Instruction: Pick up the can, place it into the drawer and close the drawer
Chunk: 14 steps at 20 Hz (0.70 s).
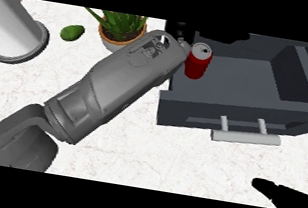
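Over the open drawer's (pixel 259 117) left wall, left hand (pixel 177 33), fingers hidden, grip unconfirmed, carries red can (pixel 197 61); a clipped wall could tip it.

Bright, even light; soft shadow inside the drawer (pixel 249 86), no glare.

can (pixel 198 61): glossy red metal, silver top
drawer (pixel 242 94): matt dark grey
counter (pixel 178 155): smooth white veined marble

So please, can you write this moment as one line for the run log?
left hand: holds can over drawer | drawer: open | right hand: low, idle
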Available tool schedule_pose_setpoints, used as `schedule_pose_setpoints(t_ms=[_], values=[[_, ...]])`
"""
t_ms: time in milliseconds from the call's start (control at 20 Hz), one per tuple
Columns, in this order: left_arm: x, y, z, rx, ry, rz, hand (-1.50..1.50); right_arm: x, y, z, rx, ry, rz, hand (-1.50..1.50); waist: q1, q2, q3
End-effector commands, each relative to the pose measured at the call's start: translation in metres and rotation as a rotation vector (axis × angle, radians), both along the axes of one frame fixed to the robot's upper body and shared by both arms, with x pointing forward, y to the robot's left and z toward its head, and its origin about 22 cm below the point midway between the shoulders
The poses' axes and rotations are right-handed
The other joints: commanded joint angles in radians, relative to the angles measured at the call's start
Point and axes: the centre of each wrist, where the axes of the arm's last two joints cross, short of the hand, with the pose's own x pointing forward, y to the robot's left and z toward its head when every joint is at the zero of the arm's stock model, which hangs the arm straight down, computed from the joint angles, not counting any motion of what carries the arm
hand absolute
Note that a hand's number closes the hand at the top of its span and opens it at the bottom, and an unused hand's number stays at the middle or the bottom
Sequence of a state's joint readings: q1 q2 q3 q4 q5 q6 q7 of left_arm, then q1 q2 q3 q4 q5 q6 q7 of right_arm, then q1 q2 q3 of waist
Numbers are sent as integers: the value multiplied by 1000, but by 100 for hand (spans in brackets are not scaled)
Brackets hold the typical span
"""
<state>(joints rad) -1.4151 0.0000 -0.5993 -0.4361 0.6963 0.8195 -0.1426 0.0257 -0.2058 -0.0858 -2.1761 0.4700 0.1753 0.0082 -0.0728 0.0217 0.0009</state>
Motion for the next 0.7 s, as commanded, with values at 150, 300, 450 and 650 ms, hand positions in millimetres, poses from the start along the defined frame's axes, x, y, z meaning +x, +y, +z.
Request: schedule_pose_setpoints(t_ms=[150, 300, 450, 650], values=[[-7, -14, 16, 3, -3, 1, -150, 27, 19, -32, -278, 17, -81, -150, 48, -13, 0], [1, -5, 16, -11, 16, 7, -150, 31, 34, -28, -370, 26, -55, -150, 56, -13, -1], [1, -3, 19, -25, 11, 4, -150, 53, 30, -47, -436, 48, -108, -150, 71, -17, 0], [4, 10, 27, -13, 24, 17, -150, 76, 26, -73, -474, 80, -187, -150, 93, -23, 0]])
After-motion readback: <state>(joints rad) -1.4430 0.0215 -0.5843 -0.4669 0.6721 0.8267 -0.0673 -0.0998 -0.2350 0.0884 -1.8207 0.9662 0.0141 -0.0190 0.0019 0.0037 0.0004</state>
